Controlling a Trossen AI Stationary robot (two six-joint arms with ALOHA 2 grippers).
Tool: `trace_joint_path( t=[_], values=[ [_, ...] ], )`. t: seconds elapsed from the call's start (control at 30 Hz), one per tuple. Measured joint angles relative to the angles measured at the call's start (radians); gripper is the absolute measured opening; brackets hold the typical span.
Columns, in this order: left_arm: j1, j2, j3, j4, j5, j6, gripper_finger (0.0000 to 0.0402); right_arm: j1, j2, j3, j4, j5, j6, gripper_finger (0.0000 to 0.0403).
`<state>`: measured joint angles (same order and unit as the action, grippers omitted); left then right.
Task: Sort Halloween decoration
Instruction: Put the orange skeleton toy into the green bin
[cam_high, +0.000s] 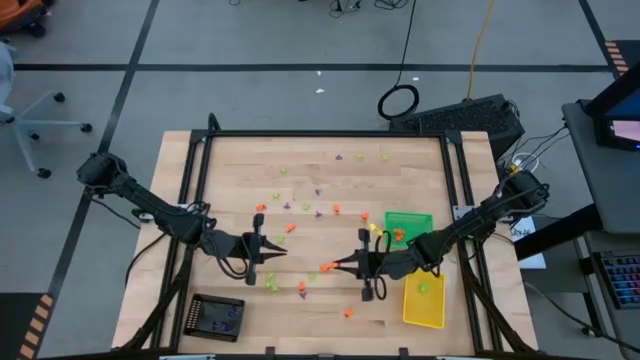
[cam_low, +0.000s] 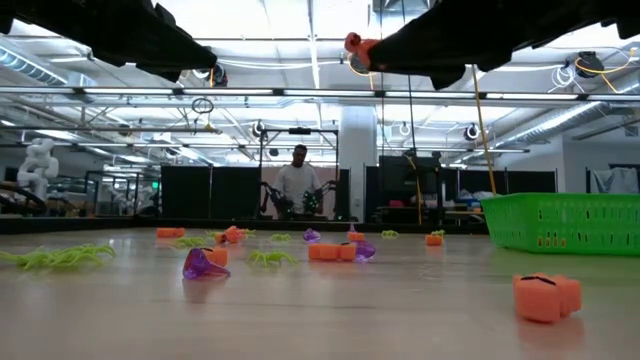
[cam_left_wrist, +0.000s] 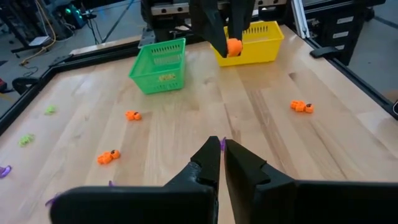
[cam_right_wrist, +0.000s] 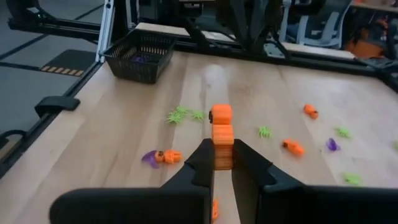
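Note:
Small orange, purple and lime green Halloween trinkets (cam_high: 300, 215) lie scattered over the wooden table. My left gripper (cam_high: 278, 250) hangs above the table's middle left, pointing toward the right edge and shut, with nothing at its fingertips. My right gripper (cam_high: 338, 266) faces it from the middle right, shut on an orange trinket (cam_right_wrist: 222, 127). That trinket also shows in the left wrist view (cam_left_wrist: 234, 46) and high up in the low view (cam_low: 355, 44). My left gripper holds nothing between its two fingertips. The fingers lie nearly level, pointing toward the table's right, above the table top. My right gripper pinches the orange trinket's rear part (cam_right_wrist: 222, 154) between its two fingers. The trinket's front end (cam_right_wrist: 221, 114) sticks out beyond the fingertips, along the fingers. The fingers point toward the table's left, slanting slightly down. The trinket is lifted clear of the table.
A green tray (cam_high: 420, 216) stands at the right, with a yellow tray (cam_high: 423, 312) nearer the front edge. A black tray (cam_high: 217, 317) sits at the front left. Loose trinkets lie below and between the grippers (cam_high: 270, 280). A person (cam_low: 298, 180) stands far behind the table.

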<state>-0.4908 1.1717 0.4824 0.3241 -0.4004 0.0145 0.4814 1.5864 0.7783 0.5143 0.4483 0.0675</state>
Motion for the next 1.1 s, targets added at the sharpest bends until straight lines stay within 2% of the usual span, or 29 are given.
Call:
trace_joint_path(
  t=[0.33,0.5,0.83,1.1],
  values=[
    [0.000,0.000,0.000,0.000,0.000,0.000,0.0022,-0.010,-0.009,0.000,0.114,-0.002,-0.151,0.0018],
    [0.000,0.000,0.000,0.000,0.000,0.000,0.0022,-0.011,-0.009,-0.009,0.140,-0.003,-0.132,0.0018],
    [0.000,0.000,0.000,0.000,0.000,0.001,0.0022,-0.010,-0.009,-0.180,0.476,-0.016,-0.108,0.0018],
    [0.000,0.000,0.000,0.000,0.000,0.001,0.0022,-0.010,-0.009,-0.205,0.506,-0.006,-0.087,0.0018]
  ],
)
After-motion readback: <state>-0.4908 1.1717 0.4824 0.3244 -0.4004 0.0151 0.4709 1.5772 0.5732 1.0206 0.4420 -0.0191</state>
